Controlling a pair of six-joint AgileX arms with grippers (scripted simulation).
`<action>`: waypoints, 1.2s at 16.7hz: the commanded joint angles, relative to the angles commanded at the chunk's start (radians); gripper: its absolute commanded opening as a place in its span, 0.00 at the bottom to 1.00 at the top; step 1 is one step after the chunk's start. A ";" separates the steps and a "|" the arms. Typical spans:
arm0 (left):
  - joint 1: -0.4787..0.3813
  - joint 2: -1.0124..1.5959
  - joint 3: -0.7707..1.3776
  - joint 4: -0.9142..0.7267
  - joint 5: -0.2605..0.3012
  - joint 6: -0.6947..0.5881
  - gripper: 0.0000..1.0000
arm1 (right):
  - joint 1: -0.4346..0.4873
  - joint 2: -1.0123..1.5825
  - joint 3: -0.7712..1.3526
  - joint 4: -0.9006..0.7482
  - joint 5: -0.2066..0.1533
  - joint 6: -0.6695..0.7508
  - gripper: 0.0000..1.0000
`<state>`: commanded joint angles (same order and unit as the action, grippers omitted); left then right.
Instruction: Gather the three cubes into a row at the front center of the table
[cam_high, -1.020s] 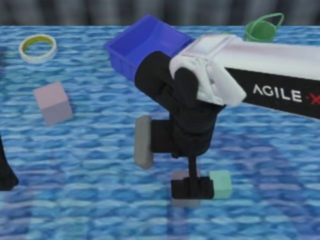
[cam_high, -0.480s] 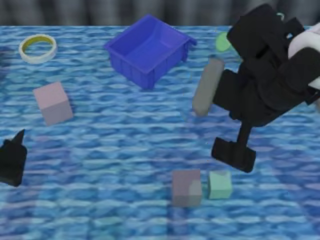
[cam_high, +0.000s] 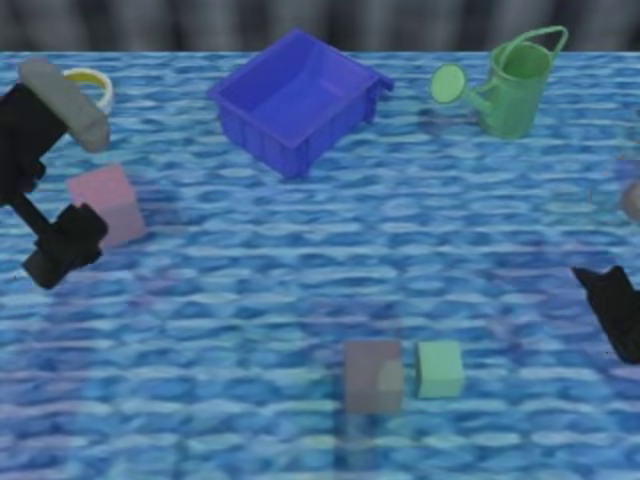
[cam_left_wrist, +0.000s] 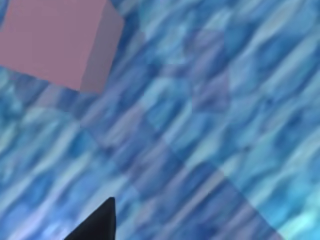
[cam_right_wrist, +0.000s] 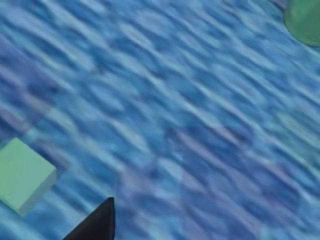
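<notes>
At the far left of the table (cam_high: 250, 260), the left gripper (cam_high: 62, 248) hangs just beside the pale pink cube (cam_high: 106, 203), on that cube's near-left side; whether its fingers are spread or pressed together cannot be told. The left wrist view shows the same pink cube (cam_left_wrist: 60, 40) resting flat on the rippled blue surface, clear of the single dark fingertip (cam_left_wrist: 97, 222) at the edge of the picture. Behind the arm lies a ring of yellow-and-white tape (cam_high: 95, 85), partly hidden.

Near the front centre, the grey cube (cam_high: 373, 375) and the small mint-green cube (cam_high: 440, 368) sit side by side, the green one to the right, close together but not clearly touching.

Far centre stands the blue bin (cam_high: 297, 100), holding nothing. To its right, at the far edge, is a green watering can (cam_high: 510, 85).

The right gripper (cam_high: 615, 305) sits at the right edge of the table, well apart from the cubes; its finger state cannot be told.
</notes>
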<state>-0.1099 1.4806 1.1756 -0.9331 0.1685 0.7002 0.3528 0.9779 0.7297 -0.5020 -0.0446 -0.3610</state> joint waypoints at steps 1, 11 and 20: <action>-0.003 0.102 0.084 -0.053 -0.002 0.041 1.00 | -0.034 -0.089 -0.071 0.042 0.001 0.032 1.00; 0.013 0.789 0.772 -0.340 -0.117 0.299 1.00 | -0.293 -0.840 -0.629 0.411 0.032 0.303 1.00; 0.027 0.896 0.919 -0.355 -0.164 0.332 1.00 | -0.343 -0.978 -0.730 0.502 0.045 0.361 1.00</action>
<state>-0.0831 2.3763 2.0941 -1.2886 0.0049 1.0323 0.0100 0.0000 0.0000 0.0000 0.0000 0.0000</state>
